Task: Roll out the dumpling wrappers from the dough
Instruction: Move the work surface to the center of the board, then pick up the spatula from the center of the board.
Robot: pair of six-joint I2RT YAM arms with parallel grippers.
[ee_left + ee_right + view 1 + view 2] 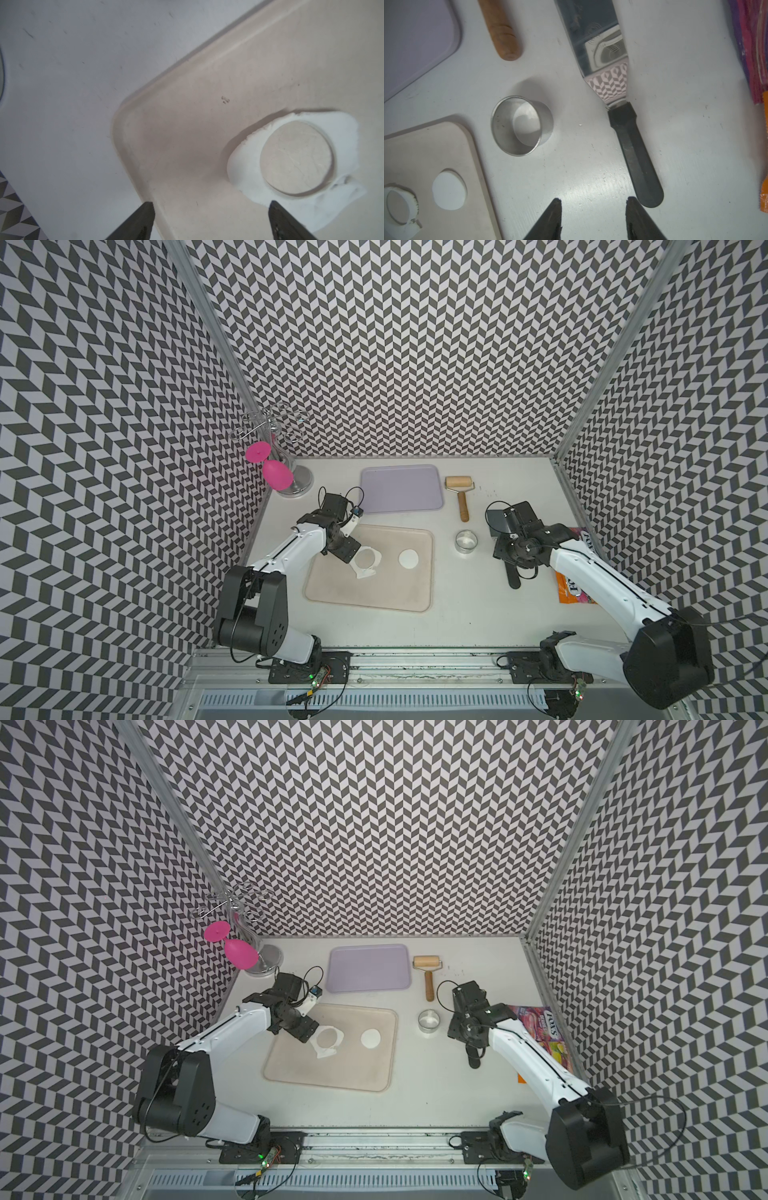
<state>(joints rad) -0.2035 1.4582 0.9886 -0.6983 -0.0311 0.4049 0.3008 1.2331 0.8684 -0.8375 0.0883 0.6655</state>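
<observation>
Your thin round white dumpling wrapper (408, 559) is lying flat on the beige rectangular tray (374, 593), just beside the irregular white dough sheet (342, 205) with its round hole. Your left gripper (211, 204) is hovering at that sheet's edge, jaws gaping wide, gripping nothing. Your right gripper (594, 199) is hanging partly open and empty beside the black-handled metal spatula (633, 145).

The left arm (286, 556) reaches in from lower left, left gripper (211, 207) spread wide, empty. The right gripper (594, 201) hangs half parted, empty.
</observation>
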